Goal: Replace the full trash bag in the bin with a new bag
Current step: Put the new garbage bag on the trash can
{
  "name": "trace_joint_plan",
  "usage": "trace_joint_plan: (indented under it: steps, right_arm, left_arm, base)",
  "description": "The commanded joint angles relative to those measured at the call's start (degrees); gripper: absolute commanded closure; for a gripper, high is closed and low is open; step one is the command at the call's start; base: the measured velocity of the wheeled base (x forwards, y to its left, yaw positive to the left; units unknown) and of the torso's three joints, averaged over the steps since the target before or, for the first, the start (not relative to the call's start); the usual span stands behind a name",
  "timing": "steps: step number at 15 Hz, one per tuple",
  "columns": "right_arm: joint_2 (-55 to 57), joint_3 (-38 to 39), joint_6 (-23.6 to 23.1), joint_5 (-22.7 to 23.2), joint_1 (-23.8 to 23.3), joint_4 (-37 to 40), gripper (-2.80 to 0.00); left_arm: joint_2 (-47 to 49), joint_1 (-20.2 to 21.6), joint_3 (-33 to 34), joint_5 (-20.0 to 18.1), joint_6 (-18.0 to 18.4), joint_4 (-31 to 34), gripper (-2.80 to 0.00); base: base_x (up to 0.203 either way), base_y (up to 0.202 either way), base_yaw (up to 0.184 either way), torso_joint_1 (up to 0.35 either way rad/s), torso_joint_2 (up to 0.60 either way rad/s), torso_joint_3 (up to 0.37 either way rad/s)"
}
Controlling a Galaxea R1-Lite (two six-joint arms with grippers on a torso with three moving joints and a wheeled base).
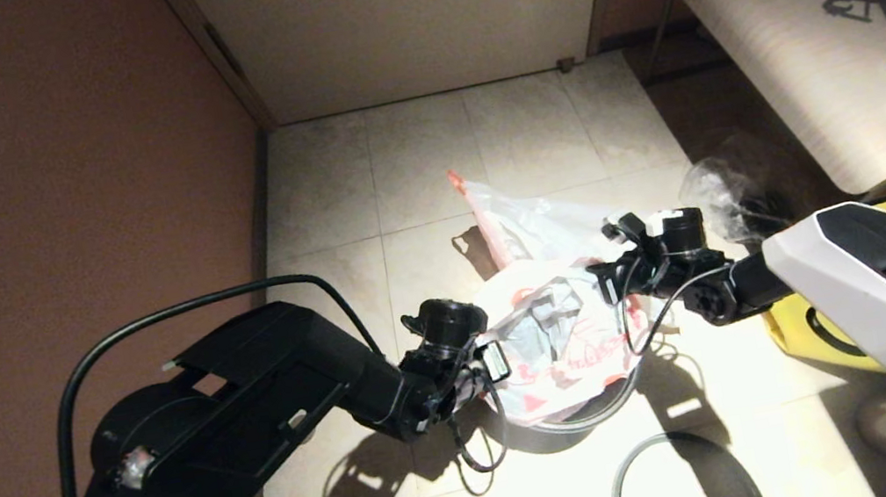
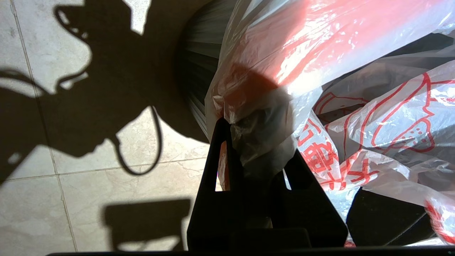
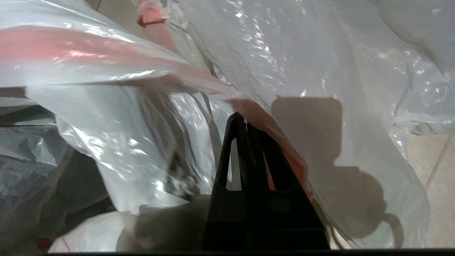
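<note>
The new bag (image 1: 565,345), milky white with red characters, is spread over the mouth of the black bin (image 1: 566,435). My left gripper (image 1: 490,363) is at the bin's left side, shut on a bunch of the new bag's (image 2: 373,124) edge; my left gripper (image 2: 257,145) shows beside the bin's ribbed wall (image 2: 199,71). At the bag's far right edge is my right gripper (image 1: 603,276), and my right gripper (image 3: 245,122) is shut on a red-tinted fold of that film. The full trash bag (image 1: 523,218), see-through with orange-pink handles, lies on the floor behind the bin.
A thin grey hoop (image 1: 622,478) lies on the tiles in front of the bin. A yellow tote bag (image 1: 800,316) and a clear bag with dark contents (image 1: 731,189) sit to the right under a bench (image 1: 783,35). A brown wall (image 1: 46,213) runs along the left.
</note>
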Motion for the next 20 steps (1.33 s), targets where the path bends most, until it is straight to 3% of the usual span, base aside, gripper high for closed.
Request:
trace_joint_plan:
  steps: [1, 9, 13, 16, 20]
  right_arm:
    - [0.43, 1.46, 0.09, 0.00, -0.72, 0.05, 0.00]
    - [-9.83, 17.61, 4.56, 0.65, -2.56, -7.79, 0.00]
    - [-16.99, 23.60, 7.90, 5.98, -3.91, -9.25, 0.00]
    - [-18.51, 24.13, 9.39, 8.53, -1.41, -8.89, 0.00]
    - [-12.24, 14.66, 9.19, 8.50, 3.96, -3.41, 0.00]
  left_arm:
    - [0.15, 0.07, -0.15, 0.13, -0.23, -0.13, 0.00]
    - [0.15, 0.04, -0.13, 0.20, -0.19, -0.13, 0.00]
    - [0.15, 0.00, -0.15, 0.20, -0.19, -0.13, 0.00]
    - [0.15, 0.00, -0.06, 0.20, -0.19, -0.13, 0.00]
    - [-0.20, 0.00, 0.20, 0.02, -0.45, -0.22, 0.00]
  base:
    - [0.000, 0.000, 0.000, 0.000, 0.00, 0.000]
    - [0.000, 0.000, 0.000, 0.000, 0.00, 0.000]
    - [0.000, 0.000, 0.000, 0.000, 0.00, 0.000]
    - [0.000, 0.000, 0.000, 0.000, 0.00, 0.000]
    - [0.000, 0.000, 0.000, 0.000, 0.00, 0.000]
